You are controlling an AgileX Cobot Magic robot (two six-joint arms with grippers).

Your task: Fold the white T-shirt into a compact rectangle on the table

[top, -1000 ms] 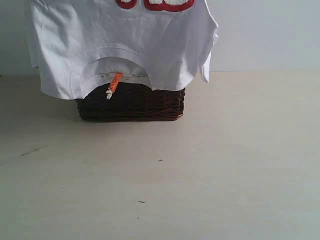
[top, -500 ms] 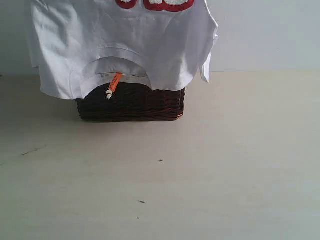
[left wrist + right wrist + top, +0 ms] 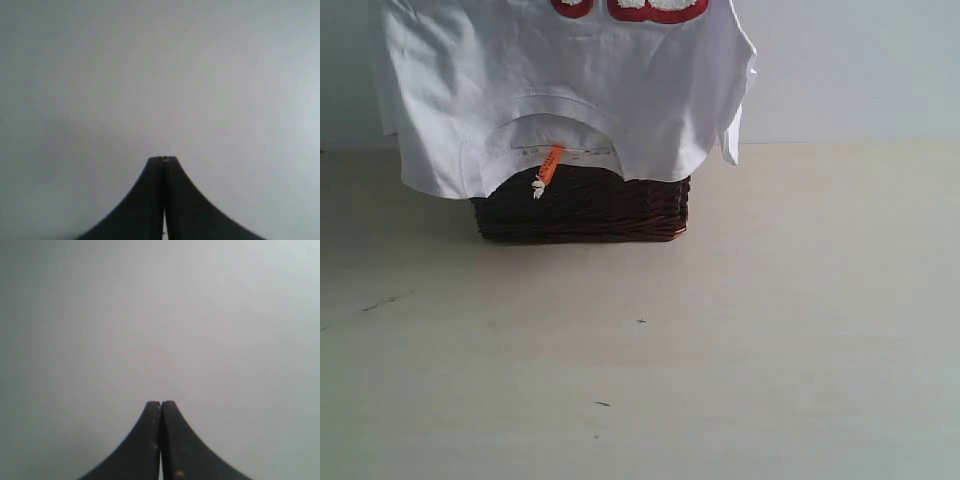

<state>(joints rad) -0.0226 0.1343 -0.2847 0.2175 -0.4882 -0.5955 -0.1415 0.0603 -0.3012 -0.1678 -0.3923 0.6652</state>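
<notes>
Exterior: low and close over the table [image 3: 770, 350], facing across to the far wall [image 3: 860, 70]; basket [image 3: 582, 205] and shirt [image 3: 570, 90] far, left of centre, shirt cut off at the top. Wrists: looking along the closed left gripper [image 3: 163, 160] and right gripper [image 3: 160, 404] at blank pale grey. Overlap with exterior: cannot tell.

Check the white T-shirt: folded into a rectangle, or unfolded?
Unfolded. The white T-shirt hangs spread, collar and orange neck tag lowest, covering the top of the dark wicker basket, not laid flat on the table.
</notes>
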